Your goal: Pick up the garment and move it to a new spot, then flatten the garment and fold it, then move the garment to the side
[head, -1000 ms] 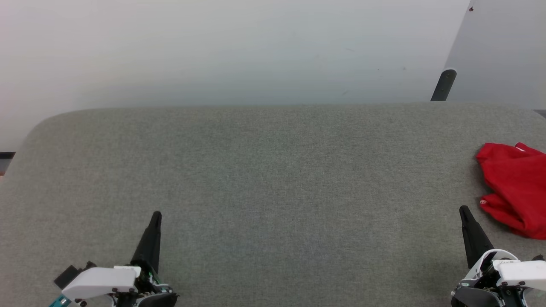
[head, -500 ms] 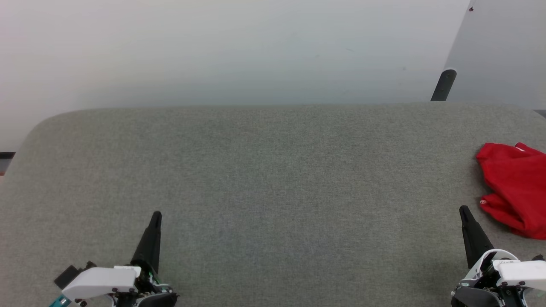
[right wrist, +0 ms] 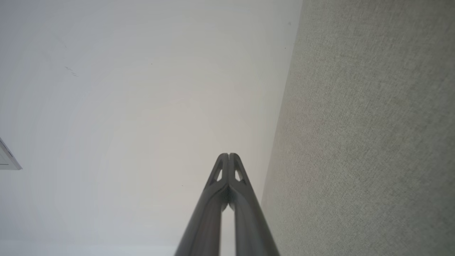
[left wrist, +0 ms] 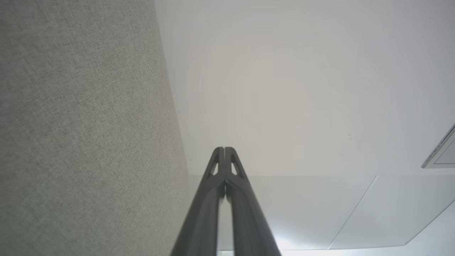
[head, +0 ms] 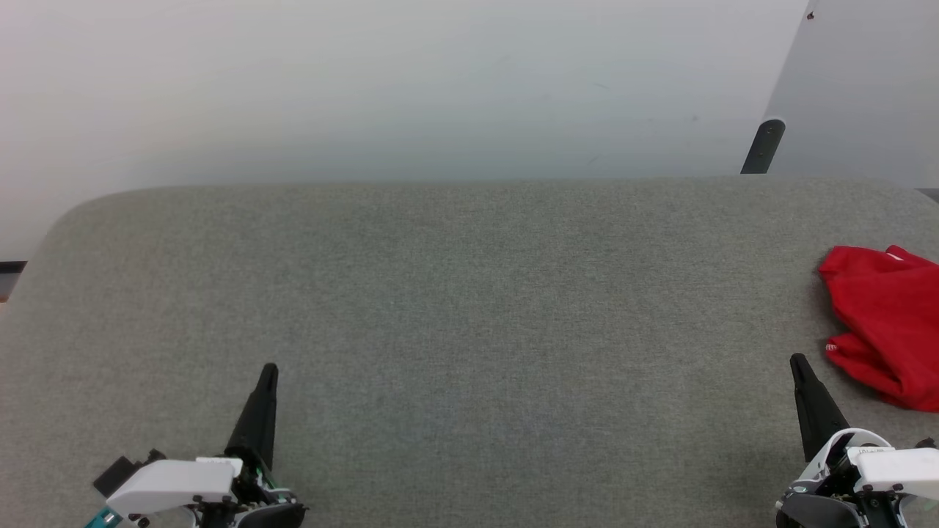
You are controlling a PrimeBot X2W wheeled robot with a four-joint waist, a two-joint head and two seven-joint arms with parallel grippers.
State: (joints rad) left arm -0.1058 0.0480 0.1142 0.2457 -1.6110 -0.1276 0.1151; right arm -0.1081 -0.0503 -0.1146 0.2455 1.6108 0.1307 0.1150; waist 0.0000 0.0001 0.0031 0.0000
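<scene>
The garment (head: 888, 323), a crumpled red jersey with a bit of white trim showing, lies at the right edge of the grey fabric table (head: 469, 308), partly cut off by the head view's edge. My right gripper (head: 797, 361) is shut and empty at the lower right, just left of the garment and apart from it. My left gripper (head: 269, 369) is shut and empty at the lower left, far from the garment. The left wrist view shows the left gripper (left wrist: 224, 148) with tips pressed together. In the right wrist view the right gripper (right wrist: 228, 155) is likewise closed.
A pale wall (head: 411, 88) rises behind the table's far edge. A dark post (head: 763, 147) stands at the back right beside a light panel. The table's rounded far-left corner (head: 70, 213) is in view.
</scene>
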